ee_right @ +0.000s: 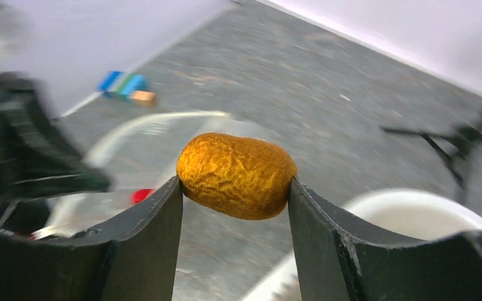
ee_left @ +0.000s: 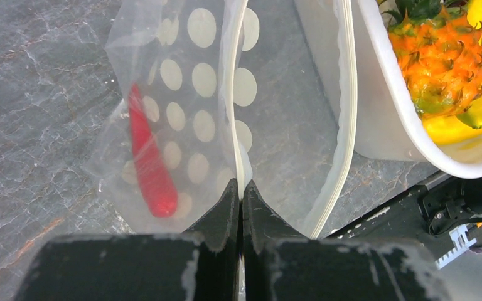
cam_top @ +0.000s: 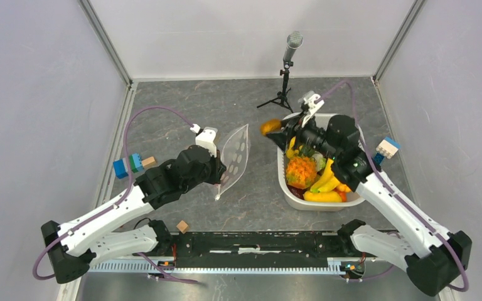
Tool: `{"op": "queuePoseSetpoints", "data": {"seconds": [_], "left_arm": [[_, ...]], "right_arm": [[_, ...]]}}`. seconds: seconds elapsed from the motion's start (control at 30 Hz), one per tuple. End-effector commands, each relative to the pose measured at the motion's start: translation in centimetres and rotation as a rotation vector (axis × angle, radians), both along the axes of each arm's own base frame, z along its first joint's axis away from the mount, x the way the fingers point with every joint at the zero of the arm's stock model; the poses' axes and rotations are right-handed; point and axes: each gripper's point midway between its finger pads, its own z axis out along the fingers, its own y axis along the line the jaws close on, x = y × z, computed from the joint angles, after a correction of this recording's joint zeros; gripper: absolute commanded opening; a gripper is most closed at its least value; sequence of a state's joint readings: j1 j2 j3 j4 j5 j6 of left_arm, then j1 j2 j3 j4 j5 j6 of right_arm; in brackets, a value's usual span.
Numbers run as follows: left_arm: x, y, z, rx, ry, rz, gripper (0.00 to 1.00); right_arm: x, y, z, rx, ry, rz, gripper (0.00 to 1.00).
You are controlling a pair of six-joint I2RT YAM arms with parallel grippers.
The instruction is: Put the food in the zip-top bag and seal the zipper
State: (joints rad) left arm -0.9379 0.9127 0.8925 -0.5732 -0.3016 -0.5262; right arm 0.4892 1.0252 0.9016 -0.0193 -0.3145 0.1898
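**Bag Held Open, One Piece Inside, Most Food Not Yet Bagged**

The task is judged to be at an early stage. One red piece (ee_left: 150,163), long and smooth, is seen inside the zip-top bag (ee_left: 188,94). A golden-brown oval piece (ee_right: 235,175) is clamped between the fingers of the right claw (ee_right: 235,188) and is held in the air between the basket (cam_top: 282,170) and the bag's mouth. The pineapple (cam_top: 301,170), the bananas (cam_top: 327,182) and other pieces lie in the basket, so most of the filling is left to do. The sealing is also not yet done.

The bag is held up off the worktop (cam_top: 182,106) at one edge by the left claw (ee_left: 241,188), whose jaws are pressed together on the film. The zipper (ee_left: 348,94) is seen parted, and it curves away as a narrow ribbed white strip.

The bag is thin, clear and floppy, and is printed with white dots. The held piece is matt with a rough, wrinkled skin. The pineapple is knobbly and orange, and the bananas are glossy and yellow. The basket is of smooth white plastic with rounded walls. The worktop is grey and veined like stone.
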Motion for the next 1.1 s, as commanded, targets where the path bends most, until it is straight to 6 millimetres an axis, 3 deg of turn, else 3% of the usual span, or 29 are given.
{"op": "queuePoseSetpoints", "data": {"seconds": [0.0,0.13,0.3,0.43,0.7,0.8,0.93,1.07], "left_arm": [[0.4,-1.1,1.1,-0.035,-0.019,-0.027,0.04],[0.3,-1.5,1.0,-0.039,-0.009,-0.043,0.04],[0.3,-1.7,1.2,-0.044,-0.01,-0.048,0.04],[0.1,-1.6,1.3,-0.054,-0.009,-0.05,0.04],[0.0,-1.5,1.6,-0.065,-0.014,-0.049,0.04],[0.0,-1.5,1.8,-0.072,-0.018,-0.048,0.04],[-0.1,-1.5,2.1,-0.077,-0.022,-0.048,0.04],[0.1,-1.2,2.4,-0.072,-0.03,-0.037,0.04]], "right_arm": [[-5.7,4.7,4.2,0.103,-0.167,0.258,0.45],[-7.7,7.1,3.8,0.073,-0.179,0.346,0.45],[-8.4,9.6,1.3,-0.054,-0.16,0.377,0.45],[-7.4,10.3,-1.4,-0.187,-0.135,0.318,0.48],[-5.6,10.7,-3.1,-0.301,-0.129,0.219,0.52],[-4.9,10.4,-4.0,-0.363,-0.126,0.162,0.59],[-4.8,10.3,-3.9,-0.369,-0.138,0.142,0.71],[-6.4,11.4,-1.6,-0.257,-0.179,0.23,0.84]]}}
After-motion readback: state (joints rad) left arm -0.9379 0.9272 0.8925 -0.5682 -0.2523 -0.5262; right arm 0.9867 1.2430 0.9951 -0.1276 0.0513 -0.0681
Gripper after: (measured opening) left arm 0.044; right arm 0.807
